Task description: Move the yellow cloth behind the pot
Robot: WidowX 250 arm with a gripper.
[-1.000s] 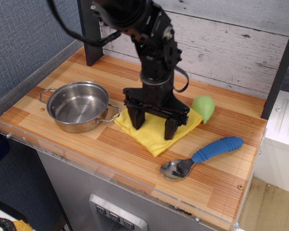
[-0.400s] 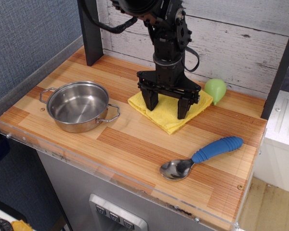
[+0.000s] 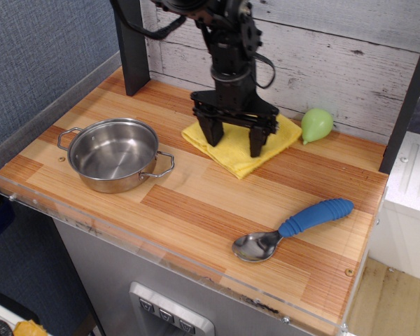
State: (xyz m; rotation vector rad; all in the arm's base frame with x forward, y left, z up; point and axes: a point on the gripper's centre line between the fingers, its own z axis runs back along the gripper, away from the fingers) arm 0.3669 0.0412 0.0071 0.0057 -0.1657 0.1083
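Note:
The yellow cloth (image 3: 236, 160) lies flat on the wooden table, right of and slightly behind the pot (image 3: 113, 153). The pot is steel, round and shallow, with two wire loop handles, and stands at the table's left. My gripper (image 3: 234, 144) points straight down over the cloth with its jaws spread wide. Both fingertips (image 3: 213, 138) rest on the cloth's top and pinch nothing. The cloth's middle is hidden behind the fingers.
A green pear-shaped object (image 3: 316, 124) lies right of the cloth near the white plank wall. A blue-handled metal spoon (image 3: 295, 227) lies at the front right. A black post (image 3: 130, 49) stands at the back left. A clear rim (image 3: 161, 260) edges the table's front.
The gripper has moved back and slightly left, and the cloth has slid with it under the fingertips. The green object was pushed back and to the right. The pot and spoon have not moved.

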